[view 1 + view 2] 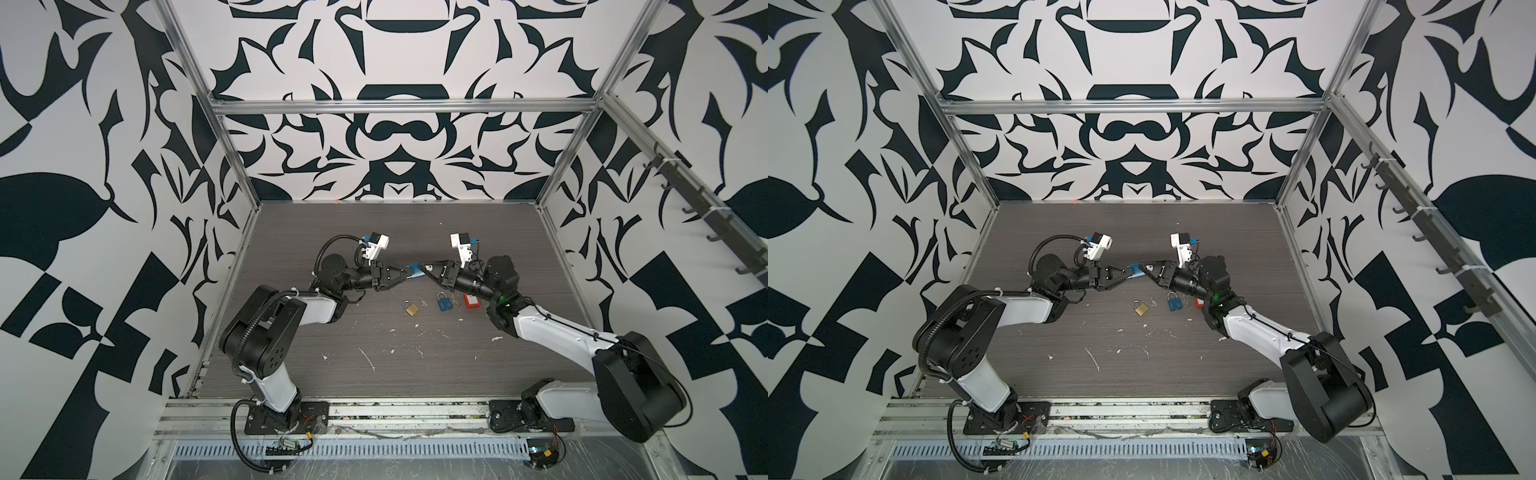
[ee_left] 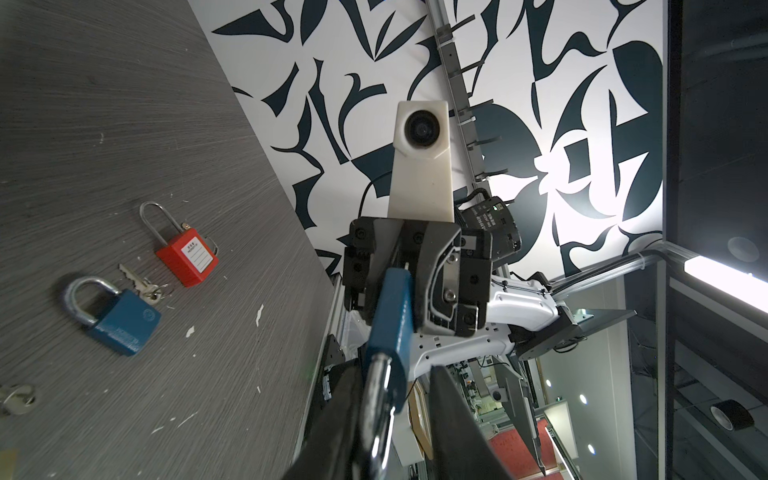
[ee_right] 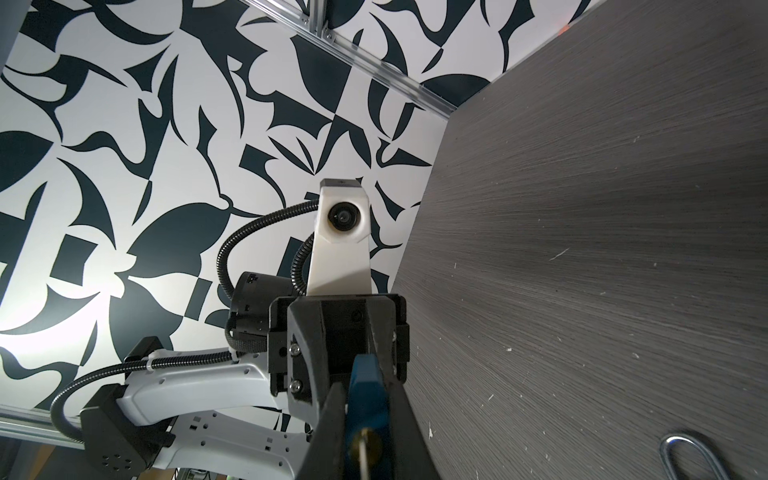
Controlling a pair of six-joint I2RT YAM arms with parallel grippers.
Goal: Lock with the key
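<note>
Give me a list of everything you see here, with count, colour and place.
raised blue padlock: one, blue, between the grippers
lying blue padlock: one, blue, on the table
red padlock: one, red, on the table
brass padlock: one, gold, on the table
keys: two sets, silver, among the lying padlocks
table: one, grey woodgrain, flecked white
walls: three, black-and-white pattern, around the table
left gripper: one, black, open around the raised padlock's shackle
right gripper: one, black, shut on its body
</note>
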